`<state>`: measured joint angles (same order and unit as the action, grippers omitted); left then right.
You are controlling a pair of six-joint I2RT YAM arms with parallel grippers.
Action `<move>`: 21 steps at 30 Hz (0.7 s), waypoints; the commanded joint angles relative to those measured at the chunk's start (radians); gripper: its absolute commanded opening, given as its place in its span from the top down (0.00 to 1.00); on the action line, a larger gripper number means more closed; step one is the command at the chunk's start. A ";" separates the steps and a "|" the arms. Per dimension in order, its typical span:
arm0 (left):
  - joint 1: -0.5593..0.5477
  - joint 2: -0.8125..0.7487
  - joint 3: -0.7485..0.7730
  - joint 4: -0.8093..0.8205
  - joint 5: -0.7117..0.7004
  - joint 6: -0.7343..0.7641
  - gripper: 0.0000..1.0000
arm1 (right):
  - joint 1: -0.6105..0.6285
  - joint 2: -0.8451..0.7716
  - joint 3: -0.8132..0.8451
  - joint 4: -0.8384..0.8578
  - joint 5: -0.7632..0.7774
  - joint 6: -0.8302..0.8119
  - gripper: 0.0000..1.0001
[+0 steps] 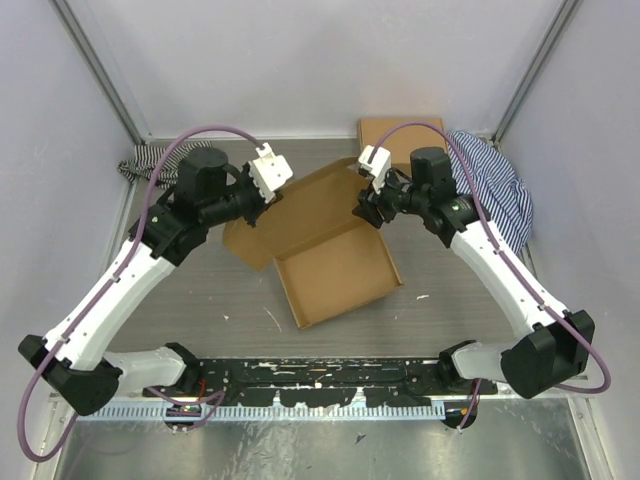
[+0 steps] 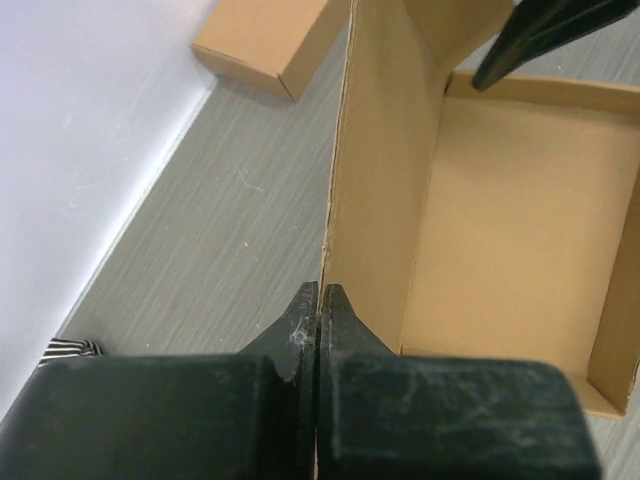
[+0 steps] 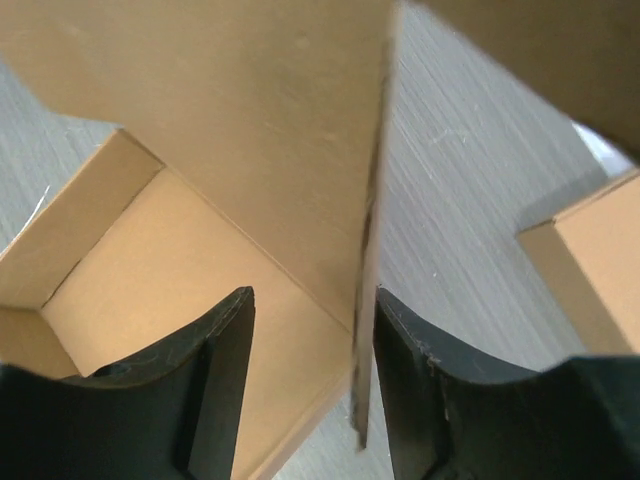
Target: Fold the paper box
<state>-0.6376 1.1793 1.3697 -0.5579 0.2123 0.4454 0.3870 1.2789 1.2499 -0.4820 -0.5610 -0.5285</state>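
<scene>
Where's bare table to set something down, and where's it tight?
Free: table left of the box, up to the left arm; likewise right, up to the right arm. Tight: the back, where the left gripper pinches the raised flap and the right gripper straddles it, with the small box and cloth behind.

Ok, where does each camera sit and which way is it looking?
Top external: fixed above, behind the bases, looking down at the table; both arms show, left gripper and right gripper at the paper box.
Left wrist: on the left arm, looking along its shut fingers, pinching a raised panel's edge.
Right wrist: on the right arm, looking past its open fingers astride a panel edge.
Shared: both wrist views show the box's tray and the smaller box.
</scene>
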 commanded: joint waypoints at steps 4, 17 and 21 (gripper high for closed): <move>-0.014 0.077 0.077 -0.142 0.005 -0.003 1.00 | 0.003 0.060 -0.007 0.178 0.187 0.293 0.52; -0.079 0.168 0.103 -0.182 -0.174 0.011 1.00 | 0.010 0.125 -0.009 0.182 0.297 0.460 0.70; -0.096 0.189 0.127 -0.179 -0.232 -0.006 1.00 | 0.017 0.137 -0.002 0.161 0.309 0.496 0.81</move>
<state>-0.7177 1.3453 1.4544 -0.7113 0.0498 0.4595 0.3977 1.4117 1.2137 -0.3492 -0.2962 -0.1020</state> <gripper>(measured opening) 0.015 0.236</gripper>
